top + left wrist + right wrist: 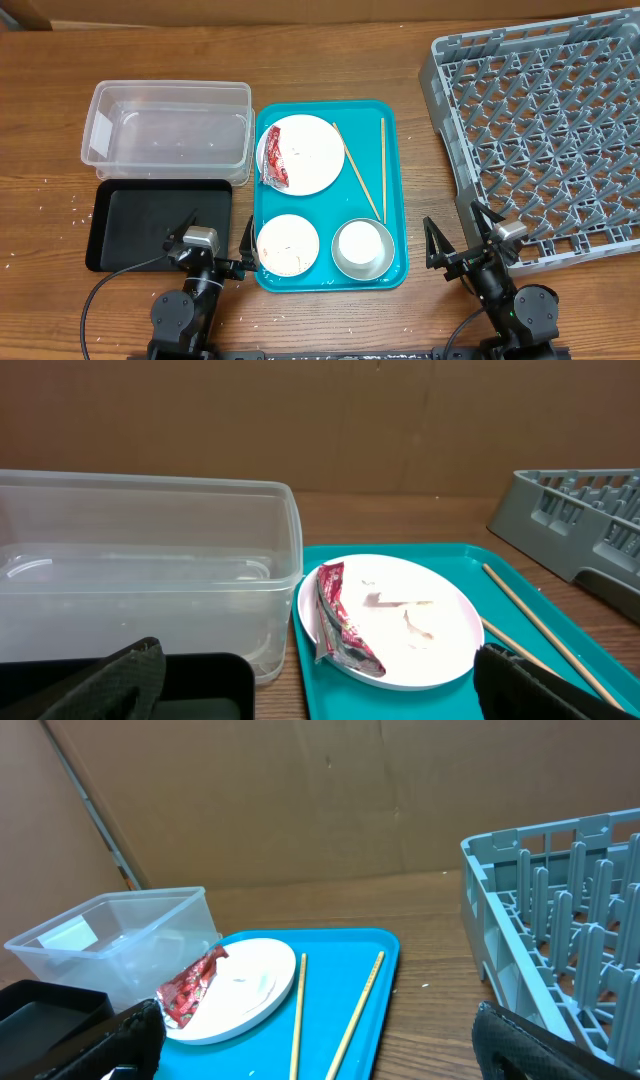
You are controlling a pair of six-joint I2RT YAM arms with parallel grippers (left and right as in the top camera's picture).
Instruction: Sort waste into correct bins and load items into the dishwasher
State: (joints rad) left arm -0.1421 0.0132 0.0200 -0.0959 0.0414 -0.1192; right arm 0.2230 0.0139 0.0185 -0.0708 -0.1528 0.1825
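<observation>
My left fingers (246, 238) sit at 7 o'clock on the tabletop (330, 60), spread wide and holding nothing; my right fingers (431, 242) sit at 5 o'clock, also wide and holding nothing.

Just past them is the teal tray (392, 130) in the middle; at its 7 o'clock is the small plate (288, 243) with a few crumbs on it; at its 5 o'clock is the steel bowl (363, 248) with something round and white inside, a cup I think.

The black tray (140, 215) lies at 9 o'clock from the small plate, with nothing in it; some tiny white bits (76, 208) lie on the wood beside it, rice I think.

Farther on, the big plate (310, 150) is at 11 o'clock on the teal tray; the red wrapper (273, 165) lies on the plate's 9 o'clock edge; the two chopsticks (383, 165) lie on the teal tray at 2 o'clock, off the plate.

Farthest away, the clear tub (100, 100) is at 10 o'clock on the tabletop and looks bare inside; the grey rack (540, 130) is at 2 o'clock with no dishes in it.

I think the job has not started; the wrapper must go in a bin, and the plates, bowl and chopsticks must go in the rack; I see no paper wad.
</observation>
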